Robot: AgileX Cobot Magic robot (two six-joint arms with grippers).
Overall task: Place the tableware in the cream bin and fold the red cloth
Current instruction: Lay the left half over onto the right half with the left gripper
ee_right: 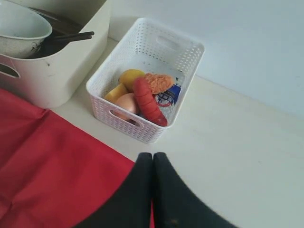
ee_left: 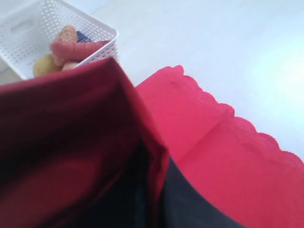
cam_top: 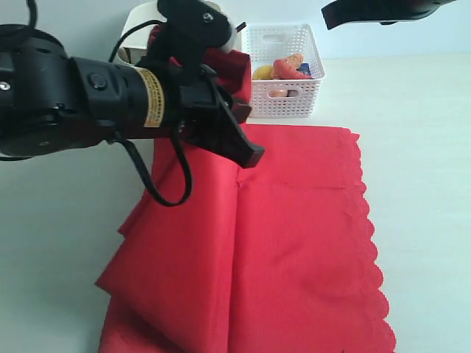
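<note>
Closest to the exterior camera, the black left arm is being stretched across the upper left of the scene, and its left gripper (cam_top: pixel 239 140) is being clamped on a raised edge of the red cloth (cam_top: pixel 302 235). That edge is being held up off the pale table (cam_top: pixel 419 184), so the cloth's left portion is being draped from the claw down to the surface and doubled over the flat part. The cloth's long axis is being run from the far side, by the containers, toward the camera. Its scalloped edge is being laid along the right side in that same direction, and a straight crease near the far end is being laid at right angles to it.

In the right wrist view, the fingers of the right gripper (ee_right: pixel 153 159) are being pressed together with nothing between them, above the cloth's far corner and the bare table.

At the far edge of the cloth, the cream bin (ee_right: pixel 71 61) is being stood upright, with a pale bowl (ee_right: pixel 21 28) and dark chopsticks (ee_right: pixel 71 37) being carried inside it. Just beside it, the white lattice basket (ee_right: pixel 142 128) is being filled with food, a red sausage (ee_right: pixel 147 102) among it.
</note>
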